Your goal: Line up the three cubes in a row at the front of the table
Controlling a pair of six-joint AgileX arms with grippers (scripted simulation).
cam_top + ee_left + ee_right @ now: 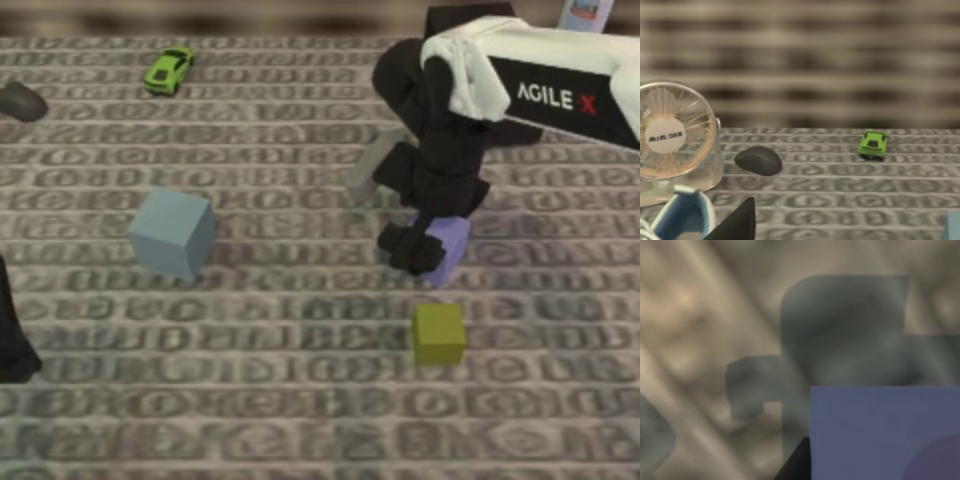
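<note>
The lavender-purple cube (455,243) is right of centre, and my right gripper (418,248) comes down over it, shut on it. In the right wrist view the cube (880,430) fills the near corner with a dark fingertip (797,462) pressed against its side; the gripper's shadow falls on the table below. The small olive-yellow cube (439,333) lies just in front of it, apart. The large pale blue-grey cube (172,232) stands left of centre; its edge (954,226) shows in the left wrist view. My left gripper (12,345) is parked open at the left edge.
A green toy car (168,69) sits at the back left, with a black mouse (20,100) near the left edge. The left wrist view also shows a small fan (670,140) and a blue shoe (682,220). The table (300,420) is patterned all over.
</note>
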